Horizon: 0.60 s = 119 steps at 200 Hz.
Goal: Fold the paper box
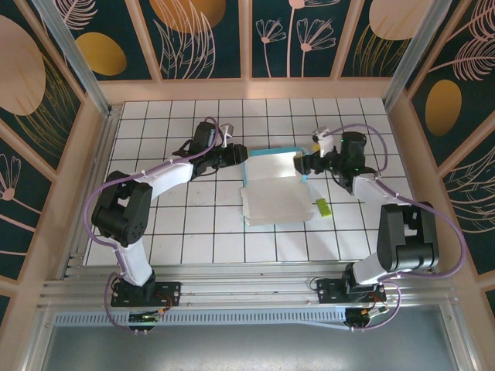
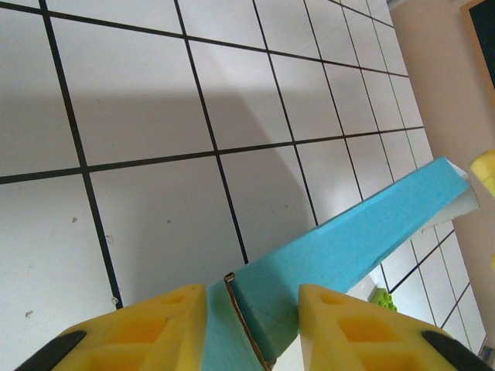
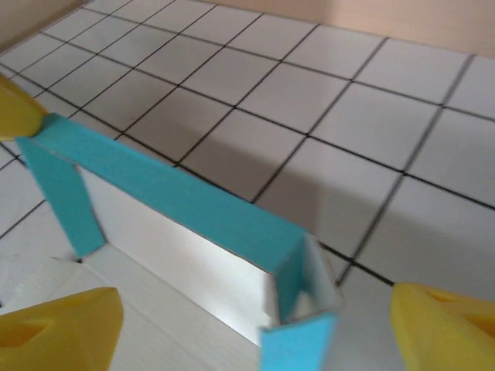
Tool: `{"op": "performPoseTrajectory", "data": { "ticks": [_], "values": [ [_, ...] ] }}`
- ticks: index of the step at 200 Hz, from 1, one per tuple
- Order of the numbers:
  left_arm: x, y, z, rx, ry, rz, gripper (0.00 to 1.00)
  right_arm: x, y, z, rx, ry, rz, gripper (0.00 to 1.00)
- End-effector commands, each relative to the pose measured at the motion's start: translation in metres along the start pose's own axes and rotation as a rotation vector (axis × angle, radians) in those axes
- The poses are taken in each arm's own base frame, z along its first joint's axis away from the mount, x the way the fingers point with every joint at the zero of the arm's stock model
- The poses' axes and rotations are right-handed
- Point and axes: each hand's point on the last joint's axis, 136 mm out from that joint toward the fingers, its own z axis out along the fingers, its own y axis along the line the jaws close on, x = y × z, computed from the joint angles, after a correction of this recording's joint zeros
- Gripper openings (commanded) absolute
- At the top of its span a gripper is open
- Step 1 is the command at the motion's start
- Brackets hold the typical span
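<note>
Desk (image 1: 193, 232) of white tiles with black grid lines, boxed in by a wooden frame with dark floral panels (image 1: 201, 35); both arms reach in toward the middle. I see the paper box (image 1: 272, 189) near the centre of the desk, between the two pincers. Its white sheet lies flat on the near side and its far wall stands upright, light blue on the outside and white on the inside. The left pincer (image 1: 236, 157) is at the left end of that raised wall. In its wrist view the yellow fingers (image 2: 155, 332) sit on either side of the blue corner, the card fills the narrow gap between them and touches both, so I log it as clamped on the box. The wall runs away from it across the tiles, raised off the desk. The right pincer (image 1: 303, 165) is at the right end of the wall. In its wrist view the fingers (image 3: 448, 325) are spread wide and straddle the right corner, where a short blue side flap is folded inward. One finger is over the white sheet, the other is apart from the card over bare tile, and it grips nothing. A small yellow-green piece (image 1: 322, 207) lies on the desk just beside the box's near right corner, apart from both pincers.
</note>
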Motion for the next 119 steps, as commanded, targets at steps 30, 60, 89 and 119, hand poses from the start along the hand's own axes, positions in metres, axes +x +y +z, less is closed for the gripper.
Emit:
{"op": "performPoseTrajectory", "data": {
  "ticks": [30, 60, 89, 119],
  "values": [
    [0.004, -0.001, 0.003, 0.001, 0.021, 0.006, 0.35, 0.006, -0.029, -0.034, -0.036, -0.034, 0.094, 0.73],
    [0.004, -0.001, 0.003, 0.003, 0.022, 0.009, 0.35, 0.023, -0.039, -0.034, -0.001, 0.001, 0.101, 0.68],
    [0.004, -0.002, 0.004, 0.007, 0.023, 0.007, 0.35, 0.037, -0.049, -0.021, 0.0, 0.047, 0.075, 0.65],
    [0.005, 0.0, 0.004, 0.0, 0.022, 0.007, 0.35, 0.04, -0.048, -0.007, -0.059, 0.076, -0.023, 0.62]
  ]
}}
